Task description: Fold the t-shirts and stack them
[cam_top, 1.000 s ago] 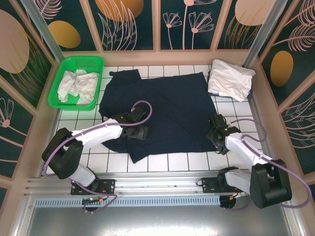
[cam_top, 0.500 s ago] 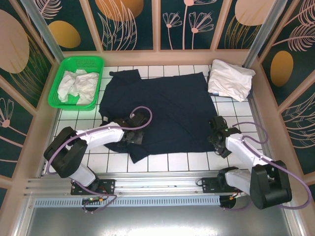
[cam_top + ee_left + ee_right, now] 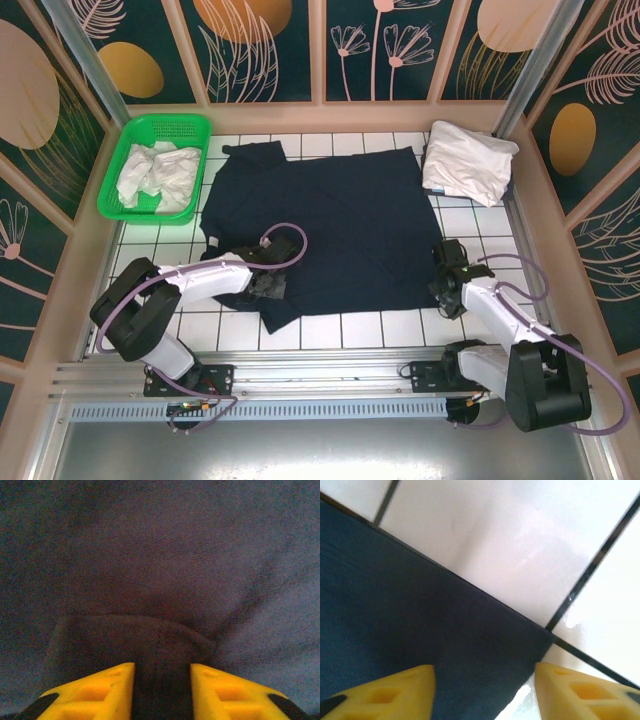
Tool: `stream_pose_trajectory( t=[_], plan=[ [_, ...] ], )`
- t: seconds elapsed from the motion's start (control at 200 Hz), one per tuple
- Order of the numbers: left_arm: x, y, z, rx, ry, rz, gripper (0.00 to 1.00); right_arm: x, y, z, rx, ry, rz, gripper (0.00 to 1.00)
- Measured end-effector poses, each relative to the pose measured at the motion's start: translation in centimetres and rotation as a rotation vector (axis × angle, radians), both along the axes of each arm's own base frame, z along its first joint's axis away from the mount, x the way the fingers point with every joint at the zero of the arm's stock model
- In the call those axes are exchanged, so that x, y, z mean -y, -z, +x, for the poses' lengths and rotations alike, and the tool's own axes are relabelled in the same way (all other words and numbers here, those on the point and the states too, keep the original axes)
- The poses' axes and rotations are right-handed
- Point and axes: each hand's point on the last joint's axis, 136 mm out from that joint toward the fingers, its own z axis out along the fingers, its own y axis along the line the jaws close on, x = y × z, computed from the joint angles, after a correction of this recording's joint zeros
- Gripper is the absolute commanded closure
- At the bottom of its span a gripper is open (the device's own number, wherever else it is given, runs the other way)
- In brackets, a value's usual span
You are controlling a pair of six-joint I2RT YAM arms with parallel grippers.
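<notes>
Both arms have pulled nearer; left gripper [image 3: 162, 692] is open over a fold of the navy shirt [image 3: 340, 220], right gripper [image 3: 485, 692] fingers spread astride its near right corner

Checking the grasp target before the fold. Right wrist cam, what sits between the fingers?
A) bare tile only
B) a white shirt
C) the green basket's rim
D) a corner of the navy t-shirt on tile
D: in the right wrist view a corner of the navy t-shirt lies on the white tile, inside the open right gripper.
</notes>
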Motion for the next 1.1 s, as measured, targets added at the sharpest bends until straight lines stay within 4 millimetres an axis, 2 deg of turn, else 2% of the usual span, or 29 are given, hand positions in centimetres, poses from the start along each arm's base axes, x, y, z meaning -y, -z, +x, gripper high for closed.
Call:
stream_pose_trajectory(
  t=[0.055, 0.12, 0.28, 0.355, 0.52, 0.565, 0.58, 0.6, 0.605, 0.626, 0.696, 0.806, 0.851, 0.881, 0.911, 1.006, 1.101],
  plan=[
    [-0.2, -0.1, 0.0, 0.005, -0.003, 0.009, 0.82, 0.0, -0.1, 0.2, 0.012, -0.001, 0.000, 0.69],
    [-0.4, -0.6, 0.2, 0.020, -0.013, 0.015, 0.85, 0.1, -0.3, 0.4, 0.021, -0.009, -0.002, 0.76],
    [-0.1, -3.5, 1.6, 0.101, -0.048, -0.012, 0.89, 0.3, -0.9, 0.7, 0.046, -0.026, -0.010, 0.94],
    [0.0, -4.7, 2.2, 0.137, -0.066, -0.024, 0.89, 0.4, -1.2, 0.9, 0.055, -0.040, -0.015, 0.97],
    [-0.5, -6.1, 2.6, 0.175, -0.111, -0.020, 1.00, 0.4, -2.3, 1.8, 0.081, -0.062, -0.023, 0.99],
    [-1.0, -6.4, 2.6, 0.183, -0.130, -0.007, 1.00, 0.4, -2.6, 2.0, 0.084, -0.071, -0.026, 0.95],
    [-1.1, -6.5, 2.6, 0.185, -0.131, 0.000, 1.00, 0.4, -2.7, 2.1, 0.086, -0.073, -0.028, 0.90],
    [-1.2, -6.6, 2.6, 0.189, -0.140, 0.000, 1.00, 0.4, -2.8, 2.2, 0.088, -0.076, -0.030, 0.89],
    [-1.3, -6.7, 2.6, 0.191, -0.142, 0.002, 1.00, 0.4, -2.9, 2.2, 0.090, -0.076, -0.031, 0.85],
    [-1.4, -6.9, 2.6, 0.197, -0.147, 0.005, 1.00, 0.4, -3.0, 2.3, 0.093, -0.081, -0.035, 0.80],
    [-1.8, -7.5, 2.8, 0.217, -0.164, 0.011, 1.00, 0.5, -3.3, 2.5, 0.100, -0.083, -0.041, 0.69],
    [-2.0, -8.5, 3.4, 0.250, -0.195, 0.020, 1.00, 0.2, -3.1, 2.4, 0.085, -0.102, -0.029, 0.59],
    [-2.1, -8.7, 3.5, 0.261, -0.208, 0.021, 1.00, 0.0, -2.7, 2.3, 0.074, -0.100, -0.014, 0.47],
    [-2.2, -8.8, 3.6, 0.265, -0.214, 0.024, 1.00, -0.2, -2.4, 2.3, 0.068, -0.107, -0.008, 0.35],
    [-2.4, -8.9, 3.6, 0.270, -0.222, 0.029, 1.00, -0.4, -2.0, 2.1, 0.055, -0.114, 0.004, 0.29],
    [-2.8, -8.9, 3.6, 0.281, -0.241, 0.045, 1.00, -0.9, -0.5, 1.2, 0.006, -0.126, 0.035, 0.26],
    [-3.1, -9.1, 3.8, 0.292, -0.255, 0.053, 1.00, -1.1, 0.5, 0.6, -0.030, -0.128, 0.056, 0.29]
  ],
)
